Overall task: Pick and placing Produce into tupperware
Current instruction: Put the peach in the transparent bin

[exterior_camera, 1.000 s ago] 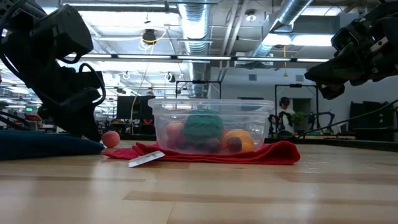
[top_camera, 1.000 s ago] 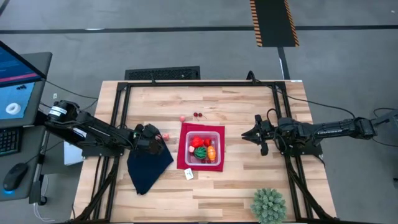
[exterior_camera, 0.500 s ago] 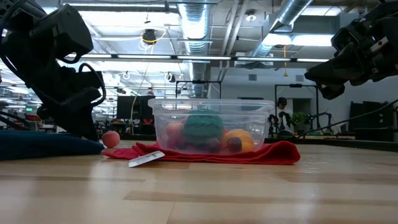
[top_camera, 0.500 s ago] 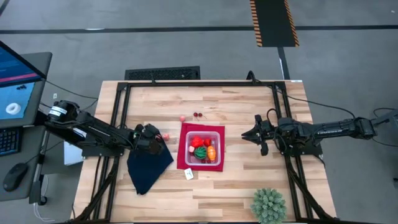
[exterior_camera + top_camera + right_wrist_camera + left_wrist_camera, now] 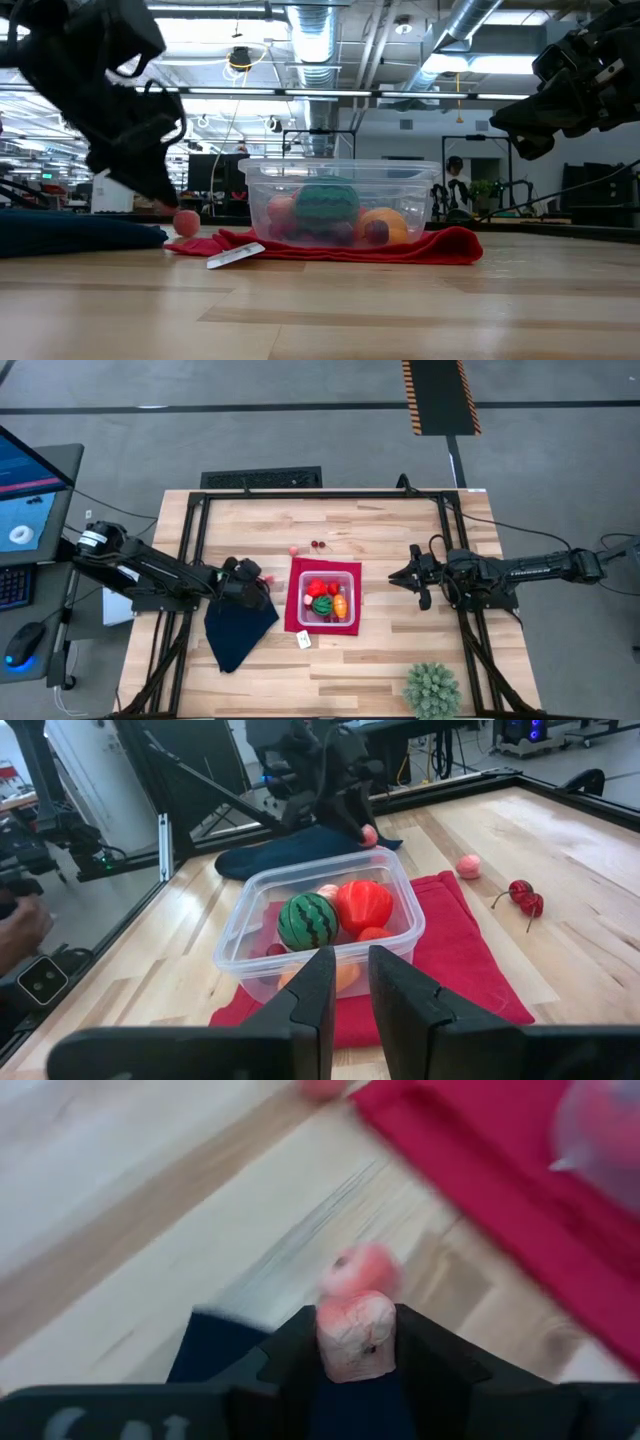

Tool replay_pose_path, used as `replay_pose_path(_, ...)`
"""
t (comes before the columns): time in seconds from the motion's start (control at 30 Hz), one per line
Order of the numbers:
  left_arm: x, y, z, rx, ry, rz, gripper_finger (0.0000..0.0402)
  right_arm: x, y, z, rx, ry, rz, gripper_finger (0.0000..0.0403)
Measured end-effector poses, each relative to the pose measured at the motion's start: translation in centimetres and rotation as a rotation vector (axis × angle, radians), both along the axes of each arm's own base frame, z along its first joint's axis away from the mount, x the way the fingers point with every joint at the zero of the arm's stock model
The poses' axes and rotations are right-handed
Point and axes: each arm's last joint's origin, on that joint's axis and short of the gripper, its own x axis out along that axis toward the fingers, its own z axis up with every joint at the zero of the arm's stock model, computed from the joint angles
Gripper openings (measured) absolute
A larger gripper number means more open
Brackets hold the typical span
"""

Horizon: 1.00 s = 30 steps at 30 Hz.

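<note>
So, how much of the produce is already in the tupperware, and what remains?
Done: a striped green ball, a red fruit and an orange piece lie in the tupperware. In hand: the left tool grips a pink piece. Left: a pink ball and dark red cherries on the table. The right tool waits beside the tupperware.

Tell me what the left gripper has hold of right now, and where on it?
The left gripper pinches a small pink fruit by its sides, fingers on either flank. The right gripper holds nothing.
</note>
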Motion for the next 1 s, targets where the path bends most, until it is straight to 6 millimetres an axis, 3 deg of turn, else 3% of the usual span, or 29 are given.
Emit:
replay_pose_path(0.23,1.6,-0.9,2.6,0.057,-0.026,-0.084,0.0113,0.0,0.0,0.0,0.000,0.000,0.000,0.0088)
replay_pose_path(0.43,3.3,-2.3,5.2,0.148,-0.092,-0.268,0.0113,0.0,0.0,0.0,0.000,0.000,0.000,0.0088)
replay_pose_path(0.6,4.3,-3.0,6.2,0.171,-0.174,-0.443,0.0113,0.0,0.0,0.0,0.000,0.000,0.000,0.0088)
replay_pose_path(1.0,6.6,-3.7,5.2,0.101,-0.195,-0.584,0.0113,0.0,0.0,0.0,0.000,0.004,0.000,0.0088)
